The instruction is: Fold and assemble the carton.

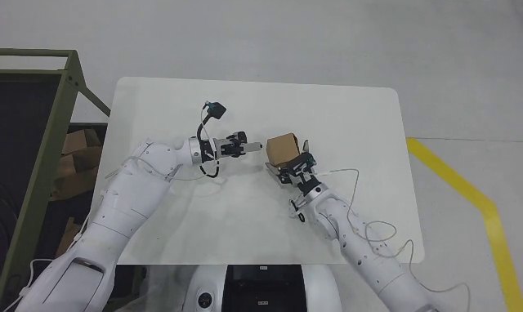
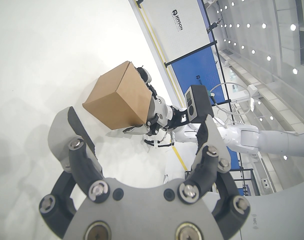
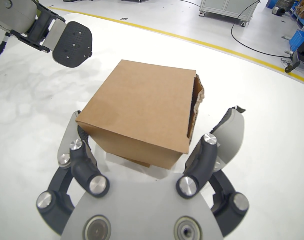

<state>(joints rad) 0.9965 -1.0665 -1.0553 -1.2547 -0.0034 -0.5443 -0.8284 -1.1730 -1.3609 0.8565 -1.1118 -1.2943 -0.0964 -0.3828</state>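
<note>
The right gripper [image 3: 155,114] stands spread around the near corner of the carton [image 1: 283,146], grasping nothing and probably bracing it (one side seam gapes raggedly) on the middle of the table [image 1: 343,222], while just beyond, the left gripper [image 1: 252,147] waits unclenched and empty.
</note>
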